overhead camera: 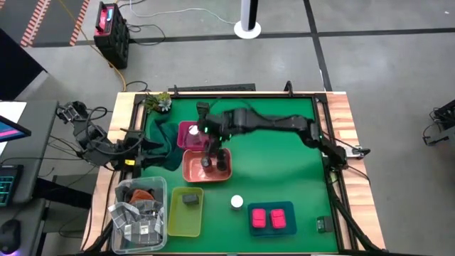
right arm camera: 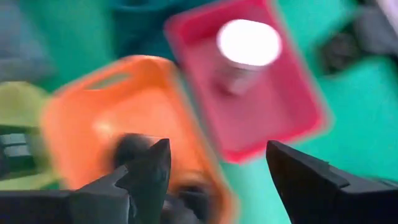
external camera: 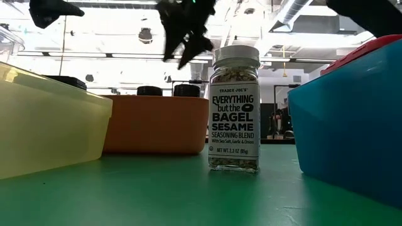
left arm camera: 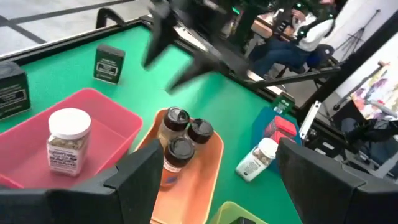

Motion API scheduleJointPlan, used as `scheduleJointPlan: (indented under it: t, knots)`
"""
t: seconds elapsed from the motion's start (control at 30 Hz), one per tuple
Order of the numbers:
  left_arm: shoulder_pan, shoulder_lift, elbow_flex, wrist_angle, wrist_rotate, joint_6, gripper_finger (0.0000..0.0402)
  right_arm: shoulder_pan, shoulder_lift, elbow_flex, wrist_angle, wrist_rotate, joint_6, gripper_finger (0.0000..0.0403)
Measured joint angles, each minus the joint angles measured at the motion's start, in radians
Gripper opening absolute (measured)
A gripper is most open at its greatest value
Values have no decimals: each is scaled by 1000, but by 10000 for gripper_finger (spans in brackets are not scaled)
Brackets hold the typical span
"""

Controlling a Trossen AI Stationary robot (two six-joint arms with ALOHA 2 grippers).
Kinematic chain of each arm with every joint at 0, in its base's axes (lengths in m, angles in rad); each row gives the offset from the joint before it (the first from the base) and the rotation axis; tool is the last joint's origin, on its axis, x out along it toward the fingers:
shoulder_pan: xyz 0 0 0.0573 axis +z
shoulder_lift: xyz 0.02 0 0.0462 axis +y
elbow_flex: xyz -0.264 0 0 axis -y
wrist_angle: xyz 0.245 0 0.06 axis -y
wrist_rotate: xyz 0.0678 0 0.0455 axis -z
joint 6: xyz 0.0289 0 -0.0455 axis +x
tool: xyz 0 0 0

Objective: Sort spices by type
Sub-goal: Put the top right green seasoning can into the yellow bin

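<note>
My right gripper (right arm camera: 217, 180) (overhead camera: 211, 140) hangs open and blurred over the seam between the orange tray (overhead camera: 193, 171) and the pink tray (overhead camera: 186, 144), with nothing between its fingers. The orange tray holds three dark-lidded round jars (left arm camera: 180, 140). One white-capped jar (left arm camera: 68, 146) stands in the pink tray, and another (external camera: 233, 107) stands upright on the green mat. Two pink boxes (overhead camera: 272, 218) lie in the blue tray. A dark box (overhead camera: 190, 199) sits in the yellow tray. My left gripper (left arm camera: 227, 186) (overhead camera: 135, 147) waits open at the table's left edge.
Two dark boxes (left arm camera: 109, 62) (left arm camera: 12, 90) stand on the mat beyond the pink tray, and one more (overhead camera: 323, 225) lies at the near right. A clear bin (overhead camera: 138, 210) of grey packets is at the near left. A dark green cloth (overhead camera: 163, 139) and a small plant (overhead camera: 160, 102) sit at the far left.
</note>
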Motion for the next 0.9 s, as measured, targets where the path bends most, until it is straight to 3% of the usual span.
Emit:
scheduleJointPlan:
  t: [0.2,0.53,0.9]
  knots:
    - [24,0,0,-18,-15,-46,294,-148,2,-1,-145,7,-9,292]
    - [92,0,0,-39,-14,-57,294,-363,3,-9,-358,6,107,292]
    - [120,0,0,-39,6,-54,294,-394,5,-155,-293,-43,85,292]
